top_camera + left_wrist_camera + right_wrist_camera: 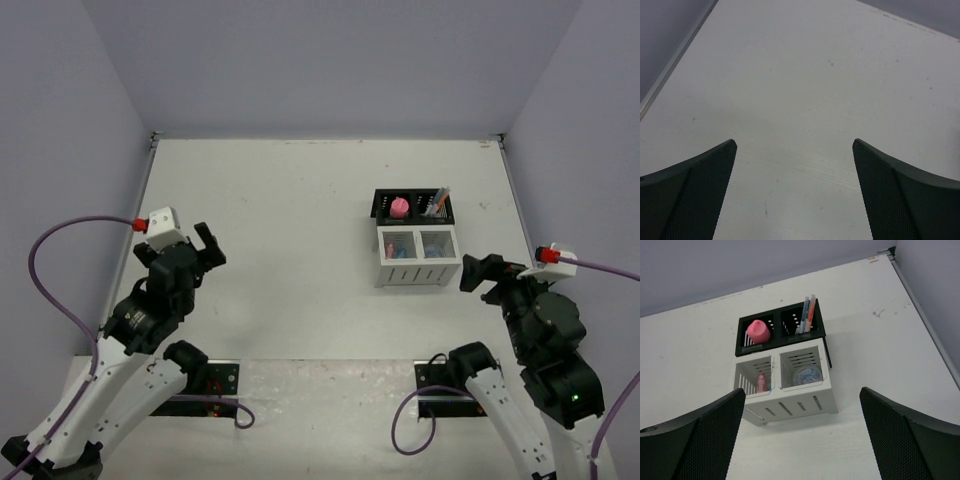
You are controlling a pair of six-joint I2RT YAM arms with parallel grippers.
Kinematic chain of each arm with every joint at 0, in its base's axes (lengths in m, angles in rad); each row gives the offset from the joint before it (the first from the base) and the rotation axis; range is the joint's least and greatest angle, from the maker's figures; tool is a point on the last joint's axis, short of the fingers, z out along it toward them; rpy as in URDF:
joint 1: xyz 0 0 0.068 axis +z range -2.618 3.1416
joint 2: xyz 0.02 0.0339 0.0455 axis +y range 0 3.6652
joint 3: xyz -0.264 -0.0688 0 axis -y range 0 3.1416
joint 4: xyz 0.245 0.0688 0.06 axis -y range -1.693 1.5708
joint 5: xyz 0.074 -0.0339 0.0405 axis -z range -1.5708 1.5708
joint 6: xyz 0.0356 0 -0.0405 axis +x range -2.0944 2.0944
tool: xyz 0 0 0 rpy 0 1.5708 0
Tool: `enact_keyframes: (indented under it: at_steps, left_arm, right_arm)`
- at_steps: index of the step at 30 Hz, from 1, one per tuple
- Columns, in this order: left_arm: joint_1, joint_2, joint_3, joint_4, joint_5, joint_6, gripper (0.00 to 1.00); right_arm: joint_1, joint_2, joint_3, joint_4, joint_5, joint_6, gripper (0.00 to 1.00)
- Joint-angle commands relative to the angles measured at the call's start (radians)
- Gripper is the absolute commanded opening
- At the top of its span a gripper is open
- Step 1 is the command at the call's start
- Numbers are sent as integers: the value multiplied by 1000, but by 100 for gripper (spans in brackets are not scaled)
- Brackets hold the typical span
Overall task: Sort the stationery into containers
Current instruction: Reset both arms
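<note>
The white organiser box point(417, 270) stands in front of the black organiser box point(412, 206) at the table's right middle. In the right wrist view the black box point(781, 333) holds a pink piece point(758, 331) on the left and thin pens point(806, 313) on the right. The white box point(790, 405) holds a pink capsule point(760, 382) on the left and a round blue-grey roll point(806, 375) on the right. My right gripper point(802, 440) is open and empty, near the white box's front. My left gripper point(794, 195) is open and empty over bare table at the left point(203, 247).
Grey walls enclose the white table point(290, 200) on three sides. The arm bases and purple cables point(410, 420) sit at the near edge.
</note>
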Motion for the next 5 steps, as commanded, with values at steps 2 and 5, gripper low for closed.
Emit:
enact_keyframes:
  at_steps: [2, 5]
  left_arm:
    - [3, 15, -13, 10, -35, 44, 100]
    - [3, 9, -18, 19, -21, 53, 100]
  right_arm:
    - [1, -45, -35, 52, -15, -49, 99]
    - [0, -46, -35, 52, -12, -46, 99]
